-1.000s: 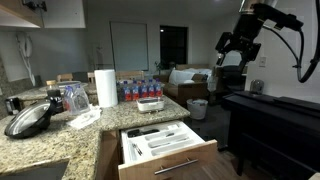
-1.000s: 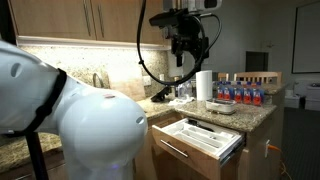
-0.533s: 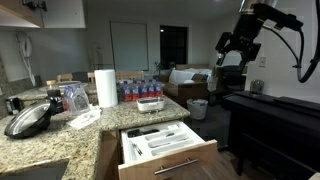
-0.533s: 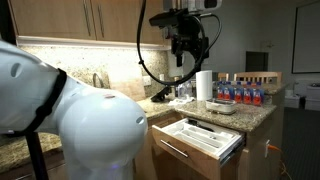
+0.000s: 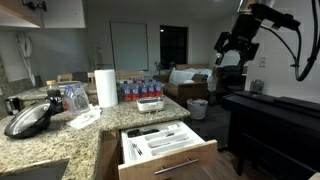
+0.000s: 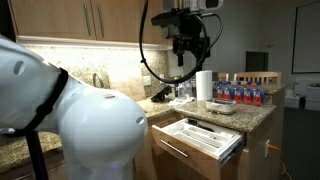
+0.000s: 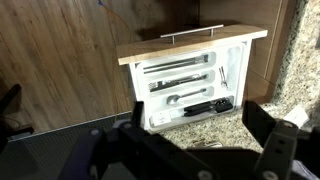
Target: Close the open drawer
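The drawer is pulled out of the granite counter's front, its silver bar handle facing outward. A white divided cutlery tray with utensils lies inside. The drawer also shows in the second exterior view and in the wrist view, seen from above with the tray. My gripper hangs high in the air, well above and apart from the drawer; it also shows in an exterior view. In the wrist view its two dark fingers are spread apart with nothing between them.
On the granite counter stand a paper towel roll, several water bottles, a small tray and a dark pan. A dark table stands beside the drawer. A white bin sits on the floor.
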